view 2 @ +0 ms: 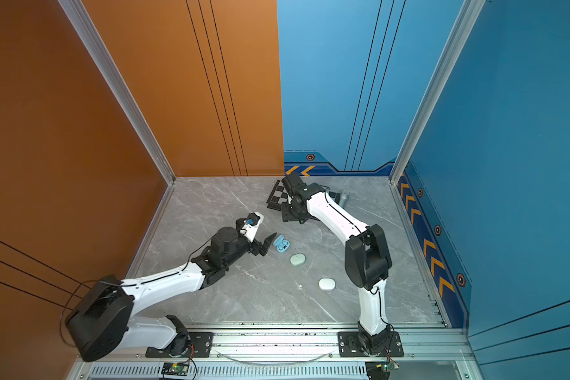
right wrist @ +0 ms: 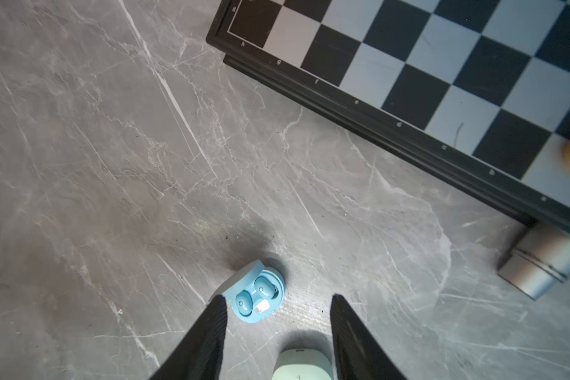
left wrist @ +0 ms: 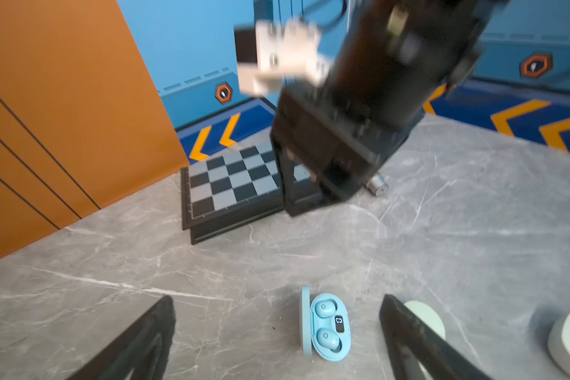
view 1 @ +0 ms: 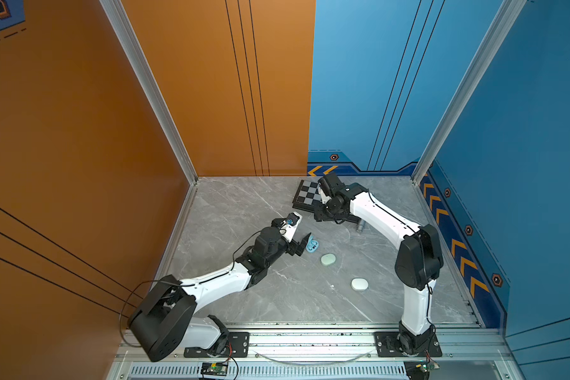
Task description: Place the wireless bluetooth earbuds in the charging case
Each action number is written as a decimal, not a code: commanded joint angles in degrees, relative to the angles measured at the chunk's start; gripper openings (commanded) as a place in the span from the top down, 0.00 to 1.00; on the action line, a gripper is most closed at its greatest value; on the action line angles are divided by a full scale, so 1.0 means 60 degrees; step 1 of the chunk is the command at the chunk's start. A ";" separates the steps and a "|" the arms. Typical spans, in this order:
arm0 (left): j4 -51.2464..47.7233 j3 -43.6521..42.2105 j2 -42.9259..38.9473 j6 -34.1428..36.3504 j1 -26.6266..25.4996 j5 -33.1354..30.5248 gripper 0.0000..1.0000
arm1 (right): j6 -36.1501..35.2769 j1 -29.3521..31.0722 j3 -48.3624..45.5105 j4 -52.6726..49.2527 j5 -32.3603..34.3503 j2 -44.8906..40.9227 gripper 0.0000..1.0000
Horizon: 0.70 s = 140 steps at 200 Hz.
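The left arm lay low, forearm pointing to 2 o'clock, its left gripper (left wrist: 277, 297) spread wide and empty. The open charging case (view 1: 312, 246) sat just at its 3 o'clock, with two blue earbuds (left wrist: 323, 309) seated inside. The right arm's elbow stood high, forearm aimed at 10 o'clock, and the right gripper (right wrist: 278, 296) was parted, holding nothing, near the chessboard (view 1: 306, 194).

Robot lab test cell, not a home or shop. Boxed-in bench: orange panel (view 1: 79, 131) on the left, blue panels (view 1: 524, 131) far and right, chevron stripes (view 1: 458, 245) along the base, aluminium extrusion posts (view 1: 153, 92) at the corners. Marble-look tabletop (view 1: 293, 296). Left arm (view 1: 211, 284) and right arm (view 1: 417, 312) bolted to a slotted rail (view 1: 310, 342) at the near edge, with a bare circuit board (view 1: 214, 368) and loose wiring below.
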 commanded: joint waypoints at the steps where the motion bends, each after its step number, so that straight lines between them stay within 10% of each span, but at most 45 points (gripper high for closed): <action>1: -0.1555 -0.0300 -0.0967 0.0112 0.0387 0.0123 0.02 | -0.0992 0.0306 0.0734 -0.0660 0.0808 0.0700 0.45; 140: -0.2216 -0.0710 -0.2054 -0.0382 0.1475 -0.0450 0.02 | -0.1647 0.1059 -0.1469 -0.0478 0.1145 0.0079 0.45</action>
